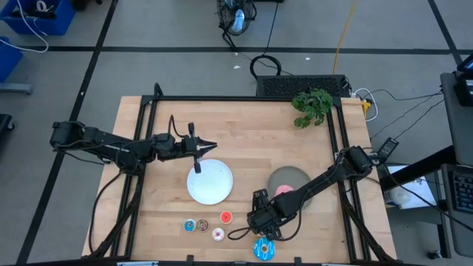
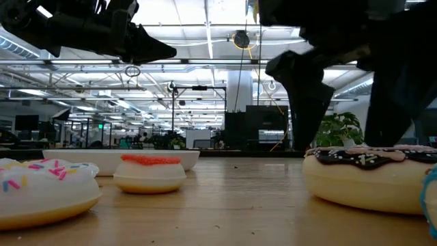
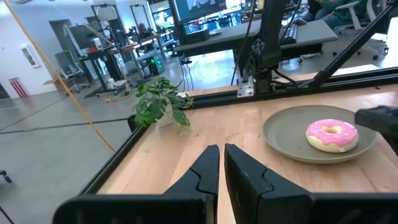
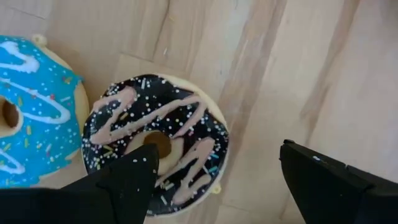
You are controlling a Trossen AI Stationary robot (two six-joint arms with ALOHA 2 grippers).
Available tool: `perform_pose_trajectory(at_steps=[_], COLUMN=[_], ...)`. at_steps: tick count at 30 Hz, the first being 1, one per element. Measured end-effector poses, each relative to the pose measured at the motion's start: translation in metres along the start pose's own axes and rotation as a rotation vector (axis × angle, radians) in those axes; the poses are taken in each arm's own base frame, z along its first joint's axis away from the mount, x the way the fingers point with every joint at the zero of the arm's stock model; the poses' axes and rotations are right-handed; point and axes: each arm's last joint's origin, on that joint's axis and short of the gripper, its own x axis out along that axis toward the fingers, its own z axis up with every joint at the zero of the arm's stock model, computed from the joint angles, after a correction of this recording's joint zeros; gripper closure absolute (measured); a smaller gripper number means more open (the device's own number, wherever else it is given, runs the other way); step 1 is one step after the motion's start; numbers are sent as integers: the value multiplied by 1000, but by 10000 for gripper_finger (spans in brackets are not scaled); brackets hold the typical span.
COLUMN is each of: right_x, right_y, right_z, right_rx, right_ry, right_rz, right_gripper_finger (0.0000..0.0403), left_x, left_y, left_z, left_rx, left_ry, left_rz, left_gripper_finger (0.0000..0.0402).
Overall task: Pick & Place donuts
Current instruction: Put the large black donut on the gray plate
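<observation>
The brown-and-white speckled donut (image 4: pixel 158 140) lies flat on the table beside the blue donut (image 4: pixel 25 127) (image 1: pixel 264 250). My right gripper (image 4: pixel 214 177) (image 1: pixel 261 219) is open and hangs low over the speckled donut. One finger (image 4: pixel 124 183) stands over its ring and the other (image 4: pixel 329 183) over bare wood. The pink donut (image 3: pixel 333 135) (image 1: pixel 284 191) rests on the grey plate (image 3: pixel 283 134). Several tiny donuts (image 1: pixel 190 225) (image 1: pixel 225 216) (image 1: pixel 218 234) lie near the front edge. My left gripper (image 3: pixel 221 168) (image 1: pixel 211 145) is shut and waits in the air above the white plate's far rim. My right gripper comes from above, pointing down, with one finger (image 4: pixel 124 183) over the speckled donut's ring (image 4: pixel 186 168) next to its hole. I cannot tell whether that finger touches the donut. The donut lies flat on the table.
The white plate (image 1: pixel 209 182) (image 2: pixel 116 160) sits mid-table, left of the grey plate. A small potted plant (image 1: pixel 312 106) (image 3: pixel 158 106) stands at the far right corner. A black frame rail (image 1: pixel 244 98) edges the table. Bare wood lies between the plates and the far rail.
</observation>
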Motion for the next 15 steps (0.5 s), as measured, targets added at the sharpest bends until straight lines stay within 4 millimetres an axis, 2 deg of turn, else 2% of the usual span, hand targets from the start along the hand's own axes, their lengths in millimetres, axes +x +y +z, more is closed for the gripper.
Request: perform_pose_trajectory(at_steps=[15], right_x=[17], right_y=[-2], right_z=[-13], right_rx=[2], right_ry=[5], right_rz=[53], right_gripper_finger=[175], left_x=[0], left_y=[0], left_z=[0], left_rx=[0], left_ry=[1], left_rz=[0], left_gripper_finger=[369])
